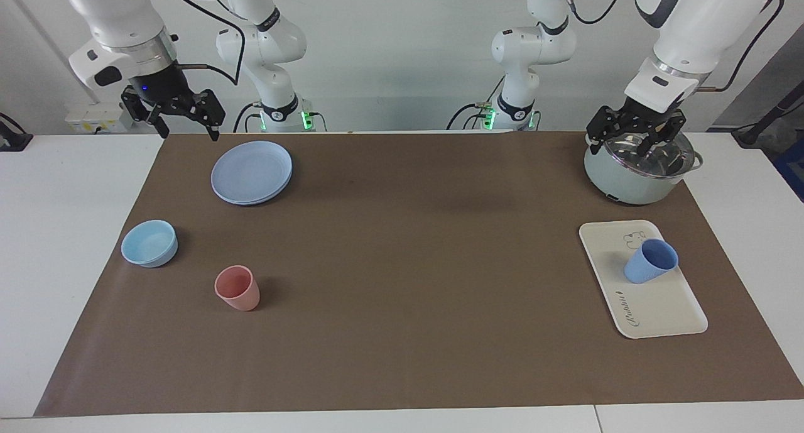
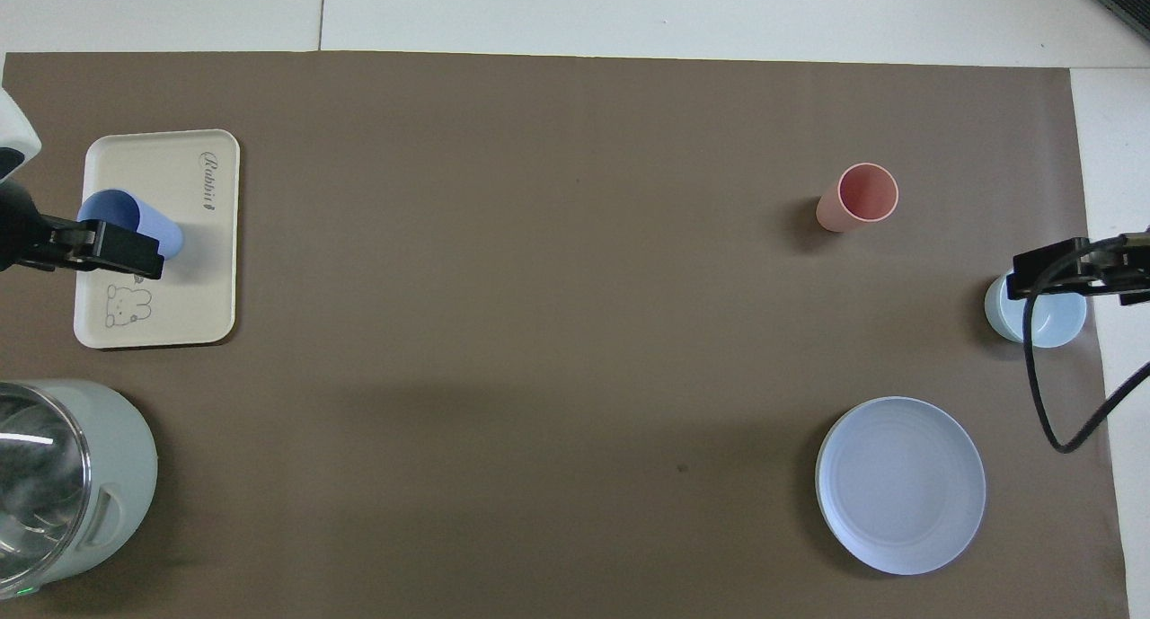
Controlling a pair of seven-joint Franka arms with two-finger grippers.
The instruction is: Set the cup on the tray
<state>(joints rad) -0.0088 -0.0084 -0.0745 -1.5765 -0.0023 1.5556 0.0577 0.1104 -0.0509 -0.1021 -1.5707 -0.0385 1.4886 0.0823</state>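
The periwinkle-blue cup (image 1: 651,263) stands upright on the cream-white tray (image 1: 661,313), near its cartoon animal drawing, at the left arm's end of the table. My left gripper (image 1: 635,142) is open and empty, raised high over the table, apart from the cup. In the overhead view the left gripper (image 2: 112,249) overlaps the cup (image 2: 148,222) on the tray (image 2: 208,278). My right gripper (image 1: 188,130) is open and empty, raised at the right arm's end by the blue plates (image 1: 252,171); it also shows in the overhead view (image 2: 1051,273).
A salmon-pink tumbler (image 1: 237,288) and a low light-blue bowl (image 1: 149,243) stand at the right arm's end, farther from the robots than the plates. A brown mat (image 1: 402,282) covers the table. The pot sits nearer to the robots than the tray.
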